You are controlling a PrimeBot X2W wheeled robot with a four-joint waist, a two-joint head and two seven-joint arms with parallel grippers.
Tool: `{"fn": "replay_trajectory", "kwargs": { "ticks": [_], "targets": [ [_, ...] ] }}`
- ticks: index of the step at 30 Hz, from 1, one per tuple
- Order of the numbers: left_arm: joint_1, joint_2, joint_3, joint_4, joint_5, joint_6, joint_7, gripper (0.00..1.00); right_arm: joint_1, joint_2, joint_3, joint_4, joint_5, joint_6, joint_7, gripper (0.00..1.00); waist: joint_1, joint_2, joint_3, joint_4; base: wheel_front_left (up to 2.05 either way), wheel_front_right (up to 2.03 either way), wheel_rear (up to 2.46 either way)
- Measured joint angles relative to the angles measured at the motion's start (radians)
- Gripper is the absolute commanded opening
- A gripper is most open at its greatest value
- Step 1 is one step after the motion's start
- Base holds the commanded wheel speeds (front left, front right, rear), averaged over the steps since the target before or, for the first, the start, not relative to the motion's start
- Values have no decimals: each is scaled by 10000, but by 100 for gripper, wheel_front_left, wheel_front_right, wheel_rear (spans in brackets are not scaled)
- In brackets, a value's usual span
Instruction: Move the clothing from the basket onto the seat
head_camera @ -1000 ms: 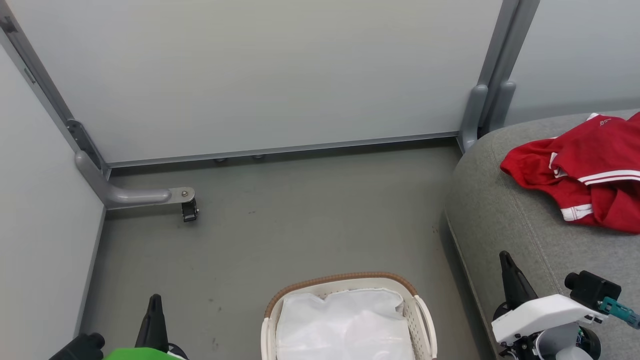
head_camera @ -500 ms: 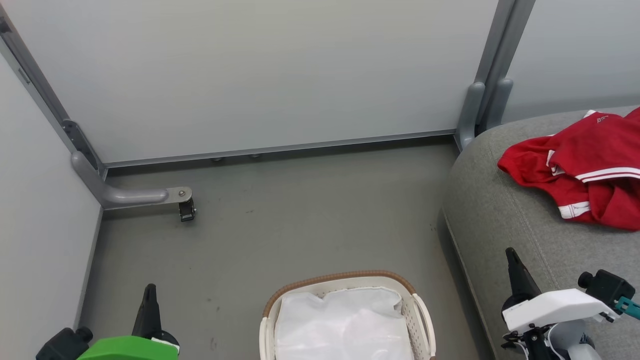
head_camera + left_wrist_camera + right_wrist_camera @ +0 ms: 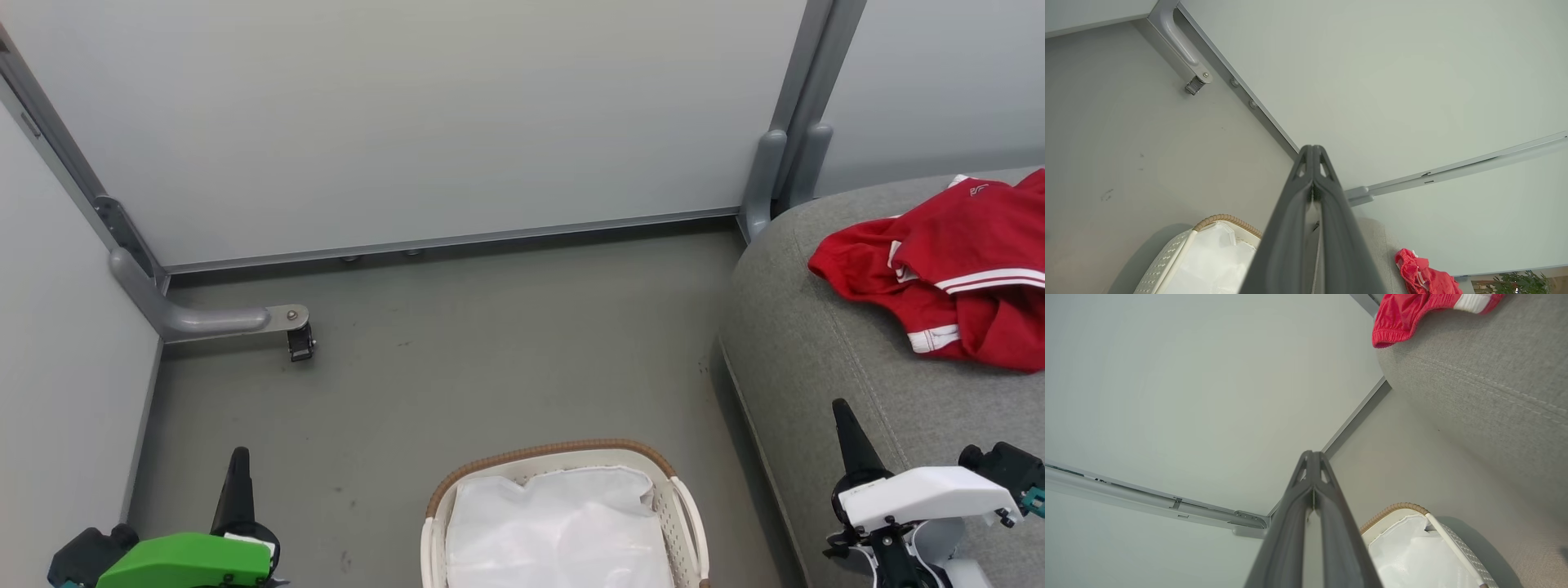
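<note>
While both arms hang low, jaws pressed together on nothing, the red sportswear (image 3: pixel 947 269) lies heaped on the grey seat cushion (image 3: pixel 816 351), ahead and to the right of the right gripper (image 3: pixel 840 407), the nearer one; the left gripper (image 3: pixel 239 453) sits well apart across the floor (image 3: pixel 490 367). The laundry basket (image 3: pixel 555 452) between them holds a white sheet (image 3: pixel 563 531) and looks emptied of clothing. The head view shows the pile stretching sideways past the frame; the right wrist view adds the cushion's stitched seam (image 3: pixel 1494 390).

head: high, fwd-down | wrists: low, fwd | shared: basket (image 3: pixel 555 449), seat (image 3: pixel 800 351)
</note>
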Motion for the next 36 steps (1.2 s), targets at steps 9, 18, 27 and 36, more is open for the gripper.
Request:
{"fn": "replay_trajectory", "kwargs": {
  "ticks": [9,18,27,36],
  "targets": [
    [-173,0,136,-23,-832,-59,236,0,-30,-6,-121,-50,966,-2,228,0,0,0,29,-48,0,0,0],
    [-342,0,238,-46,-1603,-75,462,0,-97,-10,-224,-92,1854,-2,453,0,0,0,58,-94,0,0,0],
    [-489,0,337,-67,-2316,-115,679,0,-180,-13,-334,-130,2667,-4,665,0,1,0,86,-140,0,0,0],
    [-614,0,449,-94,-3020,-148,880,0,-200,-17,-428,-167,3432,-6,861,0,0,0,115,-188,0,0,0]
  ]
}}
